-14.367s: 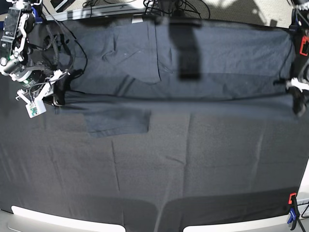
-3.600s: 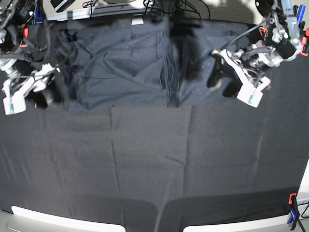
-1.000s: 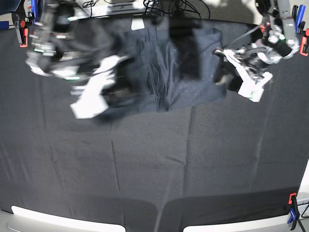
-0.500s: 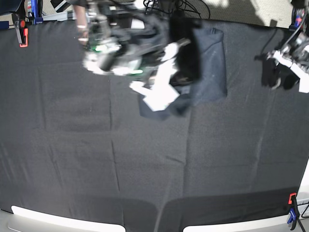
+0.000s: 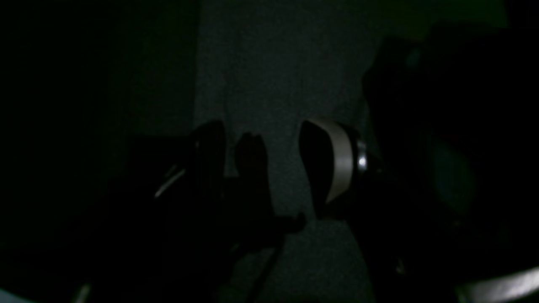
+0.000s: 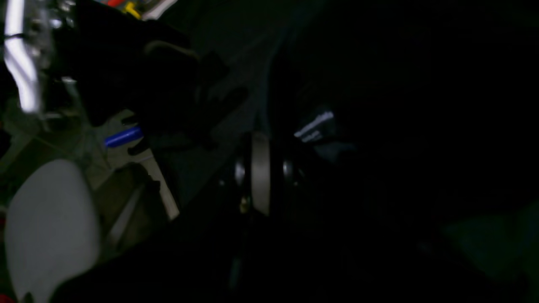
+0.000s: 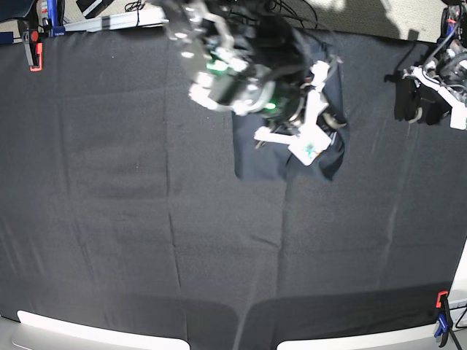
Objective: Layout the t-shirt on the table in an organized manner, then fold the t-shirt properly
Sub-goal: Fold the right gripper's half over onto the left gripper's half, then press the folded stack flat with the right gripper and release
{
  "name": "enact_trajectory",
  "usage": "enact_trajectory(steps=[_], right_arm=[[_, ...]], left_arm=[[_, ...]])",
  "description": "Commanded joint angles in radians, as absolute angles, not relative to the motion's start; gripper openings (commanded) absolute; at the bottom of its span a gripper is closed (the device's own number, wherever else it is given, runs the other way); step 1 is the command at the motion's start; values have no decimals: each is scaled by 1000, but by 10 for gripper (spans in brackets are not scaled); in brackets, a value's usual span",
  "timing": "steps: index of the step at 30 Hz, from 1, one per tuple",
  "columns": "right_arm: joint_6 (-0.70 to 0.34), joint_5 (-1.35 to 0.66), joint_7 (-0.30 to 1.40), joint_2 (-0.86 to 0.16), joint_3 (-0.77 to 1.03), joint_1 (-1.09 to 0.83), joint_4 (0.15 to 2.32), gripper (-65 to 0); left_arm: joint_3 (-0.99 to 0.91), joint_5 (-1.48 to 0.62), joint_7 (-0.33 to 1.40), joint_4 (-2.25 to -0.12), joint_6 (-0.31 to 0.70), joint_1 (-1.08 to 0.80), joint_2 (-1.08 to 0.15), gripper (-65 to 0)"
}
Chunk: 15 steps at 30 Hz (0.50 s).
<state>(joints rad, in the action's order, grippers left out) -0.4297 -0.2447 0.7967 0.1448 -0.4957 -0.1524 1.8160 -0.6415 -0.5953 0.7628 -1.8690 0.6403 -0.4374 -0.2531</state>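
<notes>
The dark slate-blue t-shirt (image 7: 255, 157) lies folded into a compact block at the back middle-right of the black-clothed table (image 7: 146, 240). The right wrist arm reaches across it from the view's left. Its gripper (image 7: 330, 124) is raised over the block's right edge and appears shut on the shirt cloth. The right wrist view is very dark and shows one pale-banded finger (image 6: 259, 172) against dark cloth. My left gripper (image 7: 417, 102) hangs open and empty at the far right, apart from the shirt. The left wrist view shows its spread fingers (image 5: 332, 160) over bare cloth.
A red clamp (image 7: 29, 51) is at the back left edge and a red and blue clamp (image 7: 441, 321) at the front right corner. The pale rim (image 7: 66, 324) runs along the front. Cables lie beyond the back edge.
The right wrist arm has swept from the left to the middle-right, carrying the shirt's left part over onto its right part. The left arm has pulled away to the right.
</notes>
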Motion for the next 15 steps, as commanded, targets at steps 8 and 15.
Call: enact_trajectory(steps=[8, 15], right_arm=[[-653, -419, 731, 157, -548, -127, 1777, -457], [-671, -457, 620, 157, -549, -127, 1777, -457]], left_arm=[[-648, -611, 739, -1884, 648, -435, -266, -350], [-648, -611, 739, -1885, 648, -435, -266, -350]])
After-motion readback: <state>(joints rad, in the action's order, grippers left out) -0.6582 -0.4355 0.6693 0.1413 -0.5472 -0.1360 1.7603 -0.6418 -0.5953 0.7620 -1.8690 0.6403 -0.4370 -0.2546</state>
